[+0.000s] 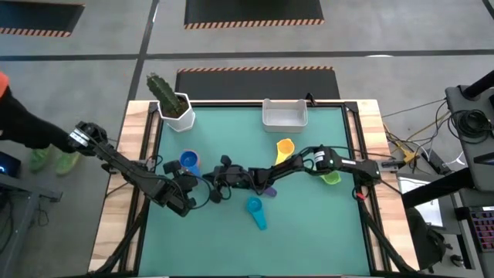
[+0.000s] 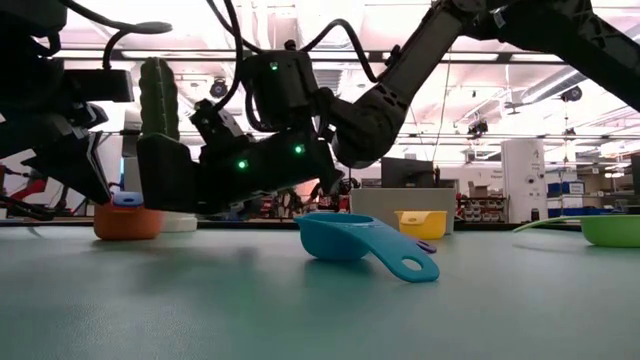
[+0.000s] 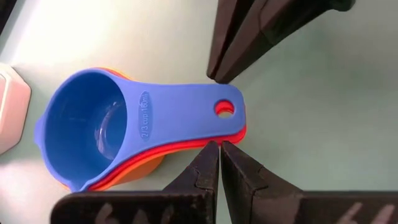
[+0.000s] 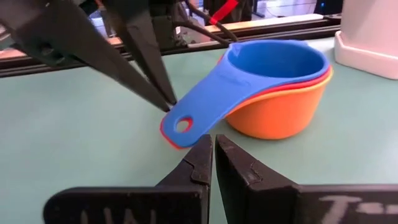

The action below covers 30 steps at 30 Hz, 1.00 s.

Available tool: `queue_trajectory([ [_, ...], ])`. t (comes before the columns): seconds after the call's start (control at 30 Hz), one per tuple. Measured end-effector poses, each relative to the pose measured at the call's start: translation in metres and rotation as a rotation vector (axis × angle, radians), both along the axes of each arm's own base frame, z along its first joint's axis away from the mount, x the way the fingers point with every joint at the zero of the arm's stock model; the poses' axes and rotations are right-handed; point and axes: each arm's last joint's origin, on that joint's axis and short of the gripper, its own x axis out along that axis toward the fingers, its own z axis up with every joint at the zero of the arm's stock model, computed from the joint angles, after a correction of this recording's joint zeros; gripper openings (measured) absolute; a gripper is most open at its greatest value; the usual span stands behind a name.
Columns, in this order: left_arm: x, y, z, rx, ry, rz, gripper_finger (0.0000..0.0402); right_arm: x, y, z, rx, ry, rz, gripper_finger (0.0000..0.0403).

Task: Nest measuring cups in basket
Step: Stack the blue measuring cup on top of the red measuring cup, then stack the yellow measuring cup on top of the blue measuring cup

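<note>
Three nested cups' [image 3: 118, 134] handles point between both closed pincers.

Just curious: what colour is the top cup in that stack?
Blue, clearest in the left wrist view.

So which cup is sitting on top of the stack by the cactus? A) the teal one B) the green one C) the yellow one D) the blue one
D: the blue cup sits on top, nested in a red cup and an orange cup.

Grey concrete floor [image 1: 93, 42] with hazard-striped mats [image 1: 253, 11]; bright ceiling lights [image 2: 330, 25].
</note>
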Motion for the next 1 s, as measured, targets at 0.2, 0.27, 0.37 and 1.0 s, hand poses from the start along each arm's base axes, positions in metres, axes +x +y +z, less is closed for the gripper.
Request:
queue_trajectory([
  [0.2,0.0,0.0,0.0,0.0,0.001,0.0,0.0,0.0,0.003,0.0,-0.011,0.002,0.017,0.0009],
  [0.27,0.0,0.0,0.0,0.0,0.0,0.0,0.0,0.0,0.003,0.0,-0.012,0.002,0.016,0.0009],
  [0.37,0.0,0.0,0.0,0.0,0.0,0.0,0.0,0.0,0.002,0.0,-0.014,0.001,0.017,0.0009],
  [1.0,0.018,-0.037,0.105,0.208,-0.2,-0.324,0.0,-0.061,0.012,0.159,-0.112,0.309,0.068,0.0009],
])
